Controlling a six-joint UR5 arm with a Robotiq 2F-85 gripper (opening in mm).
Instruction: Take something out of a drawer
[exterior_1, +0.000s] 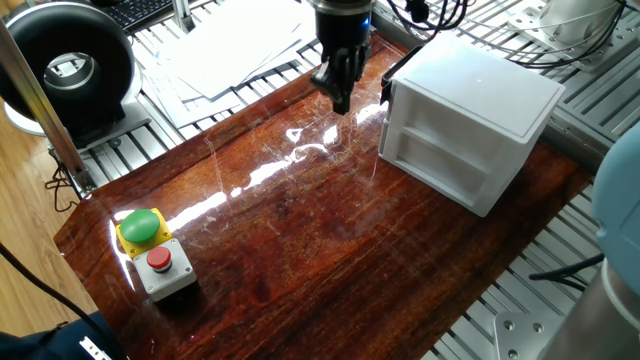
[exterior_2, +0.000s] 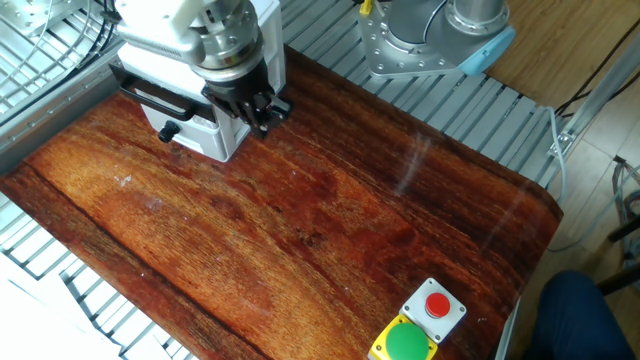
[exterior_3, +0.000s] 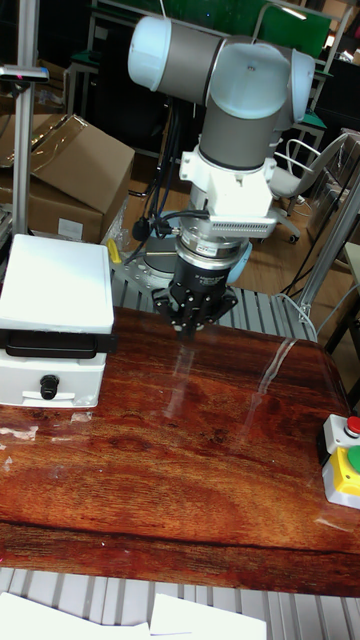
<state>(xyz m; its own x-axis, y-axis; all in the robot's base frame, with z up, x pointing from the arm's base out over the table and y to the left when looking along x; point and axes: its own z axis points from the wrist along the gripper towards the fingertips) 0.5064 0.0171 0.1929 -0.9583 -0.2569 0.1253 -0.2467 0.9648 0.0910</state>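
1. Broadly, we work over a glossy wooden table (exterior_1: 330, 240), with the white cabinet (exterior_1: 478, 95) standing at its far corner and both its drawers pushed in.
2. Next, our arm (exterior_3: 240, 110) reaches down from above so that the gripper (exterior_1: 339, 98) hangs just beside the cabinet's side wall, above bare wood and touching nothing.
3. Then the drawer (exterior_3: 53, 347), the upper one with the dark handle, reads as fully closed in the tall fixed view; the cube is nowhere visible, so we judge it lies inside.
4. Our jaws look pressed together, empty, with no gap between the fingertips in any view.
5. To do this step well, we should spread the fingers first, swing round to the cabinet's front, line up squarely with the dark handle, and pull straight outward so the light cabinet does not slide.
6. Lastly, the button box (exterior_1: 155, 250) sits well apart at the opposite corner.
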